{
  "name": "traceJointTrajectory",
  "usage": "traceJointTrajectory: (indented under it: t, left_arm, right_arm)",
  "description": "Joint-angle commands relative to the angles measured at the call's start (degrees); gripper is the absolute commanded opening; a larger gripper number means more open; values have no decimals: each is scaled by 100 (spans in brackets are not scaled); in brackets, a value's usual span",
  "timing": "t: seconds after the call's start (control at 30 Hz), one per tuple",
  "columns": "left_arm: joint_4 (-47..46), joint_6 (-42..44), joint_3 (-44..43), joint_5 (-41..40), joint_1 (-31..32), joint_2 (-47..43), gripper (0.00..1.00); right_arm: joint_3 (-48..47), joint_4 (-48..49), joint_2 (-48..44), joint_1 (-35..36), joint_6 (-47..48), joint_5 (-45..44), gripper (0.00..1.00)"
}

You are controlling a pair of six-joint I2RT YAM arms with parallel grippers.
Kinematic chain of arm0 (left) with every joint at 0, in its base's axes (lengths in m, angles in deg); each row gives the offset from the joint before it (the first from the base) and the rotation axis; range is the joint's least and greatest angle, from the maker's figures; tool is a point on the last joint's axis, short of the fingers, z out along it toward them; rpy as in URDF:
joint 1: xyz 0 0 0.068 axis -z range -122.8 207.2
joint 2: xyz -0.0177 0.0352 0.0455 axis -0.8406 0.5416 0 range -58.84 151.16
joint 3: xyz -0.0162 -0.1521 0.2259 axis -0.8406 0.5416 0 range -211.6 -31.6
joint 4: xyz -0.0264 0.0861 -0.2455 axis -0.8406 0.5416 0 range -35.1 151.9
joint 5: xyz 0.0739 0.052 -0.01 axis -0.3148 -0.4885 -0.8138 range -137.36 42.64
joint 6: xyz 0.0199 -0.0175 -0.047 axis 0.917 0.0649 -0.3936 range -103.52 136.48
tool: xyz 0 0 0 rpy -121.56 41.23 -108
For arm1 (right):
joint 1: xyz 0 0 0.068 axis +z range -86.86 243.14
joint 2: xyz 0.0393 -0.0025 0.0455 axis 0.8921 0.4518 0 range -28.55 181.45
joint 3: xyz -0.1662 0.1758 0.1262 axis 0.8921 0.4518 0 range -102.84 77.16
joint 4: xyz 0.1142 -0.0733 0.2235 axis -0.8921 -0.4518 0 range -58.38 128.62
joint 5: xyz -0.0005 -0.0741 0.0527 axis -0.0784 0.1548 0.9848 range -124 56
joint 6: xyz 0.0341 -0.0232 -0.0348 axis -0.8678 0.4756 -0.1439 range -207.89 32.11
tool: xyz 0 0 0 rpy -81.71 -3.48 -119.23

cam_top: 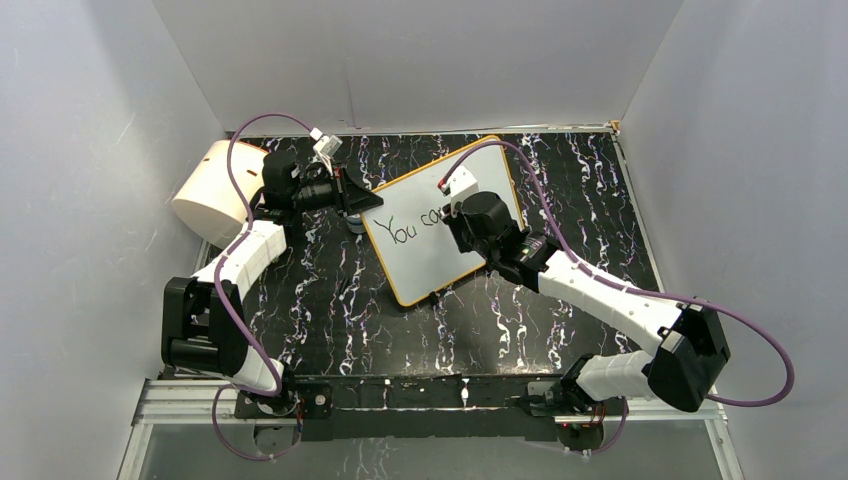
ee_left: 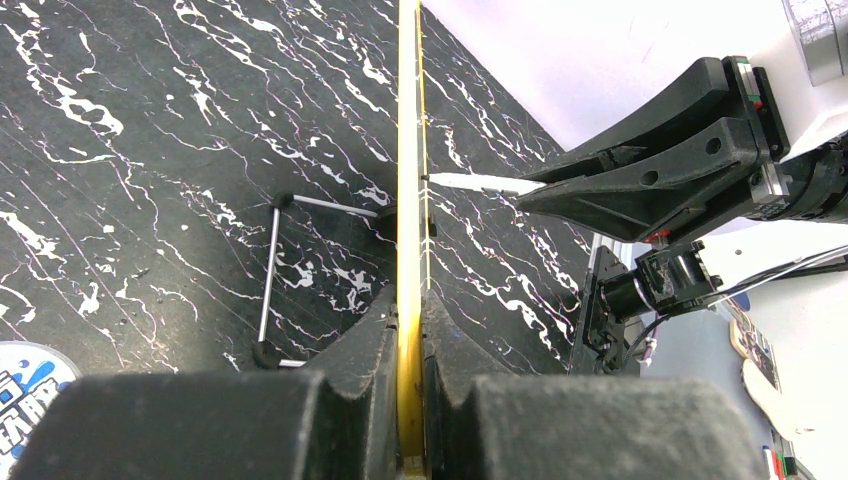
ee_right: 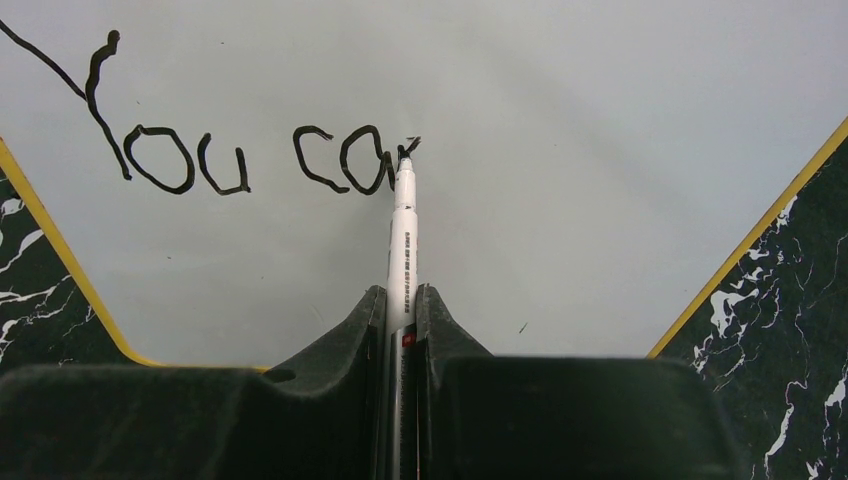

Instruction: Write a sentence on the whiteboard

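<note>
Where the sentence (ee_right: 240, 160) stands, it reads "You ca" in black strokes across the upper left of the right wrist view (thin, slightly wobbly letters), with a short stroke beginning beside the "a". It sits on the whiteboard (ee_right: 560, 150), whose orange-yellow rim cuts across both lower corners of that view. From above, the board lies askew in the middle of the frame, over the black marbled table (cam_top: 330, 300). A white marker (ee_right: 402, 250) touches its black tip to the board at the end of the lettering. The right gripper (ee_right: 402, 298) pinches the marker's barrel between its fingers. The left gripper (ee_left: 409, 300) is clamped on the board's rim, seen edge-on up the centre of the left wrist view, with a bent metal wire (ee_left: 270, 270) just left of it. A cream cylinder (cam_top: 215, 195) lies at the upper left of the top view, beside the left arm
</note>
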Motion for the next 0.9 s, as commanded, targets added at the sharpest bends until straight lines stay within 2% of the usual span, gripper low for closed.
traceJointTrajectory:
  t: [0.0,0.53,0.87]
  left_arm:
    - [620,331,114,220,285,219,0]
    - [628,338,115,234,294,202,0]
    - [646,336,111,225,289,209,0]
  right_arm:
    - [-156,158,-128,-16,93,-1,0]
    - [-138,491,-107,-161,242,-119,0]
    - [-104,231,-101,-267,146,-89,0]
